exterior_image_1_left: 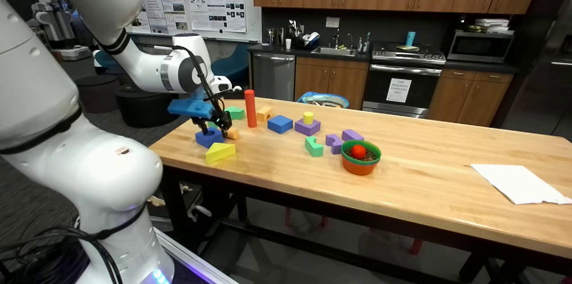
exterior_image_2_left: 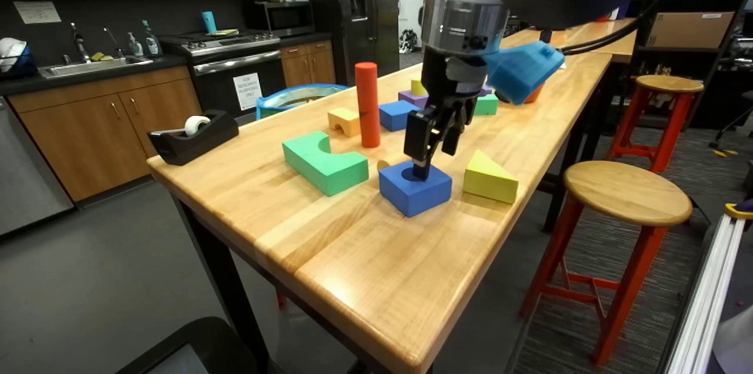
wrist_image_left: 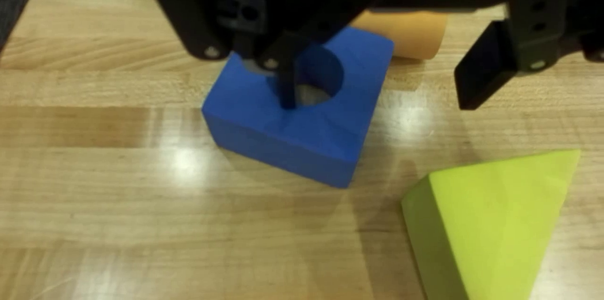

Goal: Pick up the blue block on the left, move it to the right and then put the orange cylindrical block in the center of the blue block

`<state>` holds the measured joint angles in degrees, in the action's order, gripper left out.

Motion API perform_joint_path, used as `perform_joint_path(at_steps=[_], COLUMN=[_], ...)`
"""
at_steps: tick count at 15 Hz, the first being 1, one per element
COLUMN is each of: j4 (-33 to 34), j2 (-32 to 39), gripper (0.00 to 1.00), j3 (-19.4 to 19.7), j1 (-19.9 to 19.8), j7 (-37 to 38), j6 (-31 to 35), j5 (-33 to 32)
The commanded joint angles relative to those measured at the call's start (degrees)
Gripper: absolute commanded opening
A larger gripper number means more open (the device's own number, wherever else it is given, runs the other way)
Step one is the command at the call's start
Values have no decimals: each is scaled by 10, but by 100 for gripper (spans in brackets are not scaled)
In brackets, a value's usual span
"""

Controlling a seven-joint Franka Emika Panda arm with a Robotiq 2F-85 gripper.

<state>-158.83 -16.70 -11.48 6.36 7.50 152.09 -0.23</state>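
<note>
The blue block rests flat on the table near its end, with a round hole through its middle; in the wrist view the blue block shows under the jaws. My gripper is open, pointing down at it. One finger's tip is at the hole, and whether it dips inside I cannot tell. Past the block's side, over bare wood, hangs the opposite finger, so nothing is held. The orange cylindrical block lies on its side just beyond, not held by the gripper in either exterior view; the wrist view shows it too.
Close beside the blue block are a yellow wedge and the orange cylindrical block lying down. A green arch, an orange arch and another blue block surround a tall red cylinder. Further along sits a bowl.
</note>
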Motion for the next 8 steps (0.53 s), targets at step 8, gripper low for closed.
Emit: perform_joint_path(at_steps=[8], j4=[9], j2=[17], gripper=[82], j3=[-9], j1=[-9], j7=[35], j6=[-4], j5=[-41])
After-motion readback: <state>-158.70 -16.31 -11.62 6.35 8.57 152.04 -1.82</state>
